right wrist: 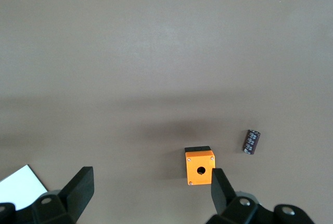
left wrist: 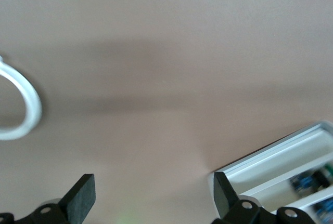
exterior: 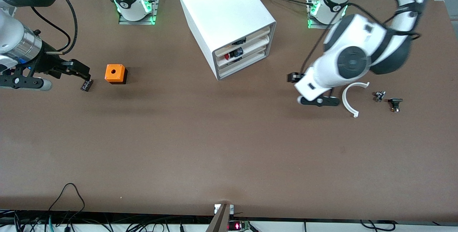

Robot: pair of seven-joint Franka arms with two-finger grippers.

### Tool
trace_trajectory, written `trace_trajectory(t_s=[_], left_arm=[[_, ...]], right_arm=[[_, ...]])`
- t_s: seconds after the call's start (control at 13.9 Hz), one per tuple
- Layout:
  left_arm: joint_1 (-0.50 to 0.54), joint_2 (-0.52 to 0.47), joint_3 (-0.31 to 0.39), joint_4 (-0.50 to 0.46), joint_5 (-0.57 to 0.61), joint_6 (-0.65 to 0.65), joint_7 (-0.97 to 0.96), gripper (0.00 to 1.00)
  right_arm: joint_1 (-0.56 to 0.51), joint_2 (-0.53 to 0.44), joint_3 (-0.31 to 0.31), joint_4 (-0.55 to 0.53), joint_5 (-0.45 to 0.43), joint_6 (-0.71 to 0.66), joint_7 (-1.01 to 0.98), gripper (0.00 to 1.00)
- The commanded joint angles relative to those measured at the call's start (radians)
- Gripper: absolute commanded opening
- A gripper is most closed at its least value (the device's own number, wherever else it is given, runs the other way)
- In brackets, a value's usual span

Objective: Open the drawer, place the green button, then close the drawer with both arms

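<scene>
The left gripper (exterior: 310, 89) hangs with its jaws wide apart and empty over bare table, between the cabinet (exterior: 226, 21) and a white half-ring (exterior: 351, 99); the arm's blurred forearm hides most of it in the front view. The right gripper (right wrist: 151, 190), likewise spread and empty, is up at the right arm's end of the table, well apart from the cabinet.

The cabinet has three drawers, all shut; the bottommost drawer (exterior: 243, 64) shows only its plain front. What lies in the two above is hard to make out, and no green button can be picked out.

Beside the half-ring lie two small parts (exterior: 379, 96) (exterior: 395, 104). Toward the right arm's end sit one orange box (exterior: 115, 73) and one dark cylinder (exterior: 86, 85).
</scene>
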Motion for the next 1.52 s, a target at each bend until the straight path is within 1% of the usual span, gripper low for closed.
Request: trace_trajectory(t_s=[0.0, 0.14, 0.22, 0.43, 0.51, 0.58, 0.65, 0.79, 0.87, 1.01, 1.08, 1.3, 1.44], left_arm=[[-0.030, -0.109, 0.142, -0.004, -0.005, -0.027, 0.244, 1.00], [-0.101, -0.172, 0.282, -0.015, -0.008, -0.022, 0.367, 1.00], [-0.121, -0.210, 0.326, -0.030, -0.006, -0.024, 0.396, 1.00], [-0.170, -0.356, 0.429, -0.124, -0.008, -0.022, 0.401, 1.00], [-0.192, -0.378, 0.477, -0.130, -0.022, -0.022, 0.399, 1.00], [-0.199, -0.390, 0.512, -0.142, -0.078, -0.021, 0.401, 1.00], [-0.198, -0.396, 0.529, -0.145, -0.112, -0.011, 0.401, 1.00], [-0.198, -0.393, 0.543, -0.138, -0.114, 0.045, 0.396, 1.00], [-0.198, -0.396, 0.545, -0.135, -0.106, 0.017, 0.393, 1.00], [-0.198, -0.393, 0.545, -0.080, -0.086, -0.095, 0.389, 1.00], [-0.198, -0.392, 0.540, -0.072, -0.072, -0.114, 0.390, 1.00], [-0.198, -0.378, 0.514, -0.060, -0.071, -0.102, 0.382, 1.00], [-0.201, -0.366, 0.514, -0.041, -0.071, -0.080, 0.379, 1.00]], right_arm=[[-0.019, -0.015, 0.015, -0.002, -0.006, -0.017, 0.003, 1.00], [-0.019, -0.016, 0.015, -0.001, -0.004, -0.025, 0.003, 1.00], [-0.019, -0.016, 0.015, -0.001, -0.006, -0.025, 0.002, 1.00], [-0.019, -0.018, 0.015, -0.004, -0.001, -0.025, -0.018, 1.00], [-0.019, -0.022, 0.015, -0.010, -0.001, -0.025, -0.021, 1.00], [-0.019, -0.036, 0.015, -0.021, -0.001, -0.025, -0.036, 1.00], [-0.019, -0.047, 0.015, -0.040, -0.001, -0.016, -0.047, 1.00], [-0.019, -0.047, 0.015, -0.039, 0.002, -0.020, -0.049, 1.00], [-0.019, -0.047, 0.015, -0.038, 0.002, -0.020, -0.049, 1.00], [-0.019, -0.044, 0.014, -0.038, 0.003, -0.020, -0.049, 1.00], [-0.019, -0.044, 0.014, -0.038, 0.003, -0.022, -0.049, 1.00], [-0.019, -0.044, 0.014, -0.036, 0.003, -0.023, -0.049, 1.00], [-0.019, -0.044, 0.014, -0.036, 0.003, -0.023, -0.049, 1.00]])
